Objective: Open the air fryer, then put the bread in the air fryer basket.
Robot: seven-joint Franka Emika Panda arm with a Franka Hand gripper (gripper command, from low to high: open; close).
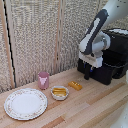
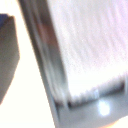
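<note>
Gripper point(image 1: 87, 76), jaw state unreadable, hangs at the air fryer point(image 1: 107, 67) front; the bread point(image 1: 75, 85) looks light, crushable, best pinched across its middle.

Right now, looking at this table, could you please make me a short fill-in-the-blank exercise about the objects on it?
1. The cup beside the plate is ____ in colour.
2. The pale yellow piece lies inside a small round ____.
3. The bread lies on the table between the bowl and the black air ____.
4. The gripper hangs in front of the air fryer, not touching the ____.

Missing words: pink; bowl; fryer; bread
</note>
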